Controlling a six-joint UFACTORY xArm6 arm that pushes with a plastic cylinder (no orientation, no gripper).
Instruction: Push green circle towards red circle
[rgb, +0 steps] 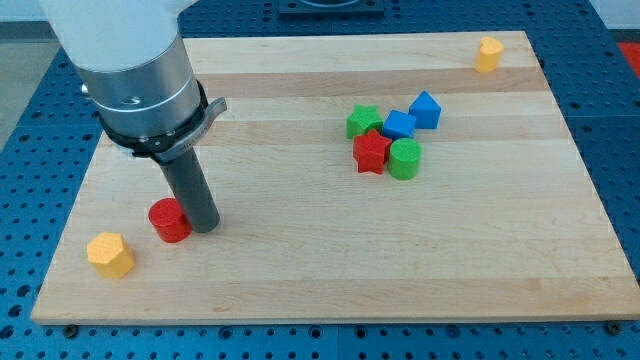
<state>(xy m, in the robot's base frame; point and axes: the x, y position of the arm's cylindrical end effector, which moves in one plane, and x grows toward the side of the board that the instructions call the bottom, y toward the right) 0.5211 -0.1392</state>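
The green circle (405, 158) stands right of centre on the wooden board, touching the red star (371, 151) on its left. The red circle (169, 220) sits near the view's lower left. My tip (205, 225) rests on the board right next to the red circle's right side, seemingly touching it. The tip is far to the left of the green circle.
A green star (361, 122) and two blue blocks (400, 124) (425, 108) cluster just above the red star and green circle. A yellow block (110, 254) lies at the lower left near the board's edge. Another yellow block (488, 54) sits at the top right corner.
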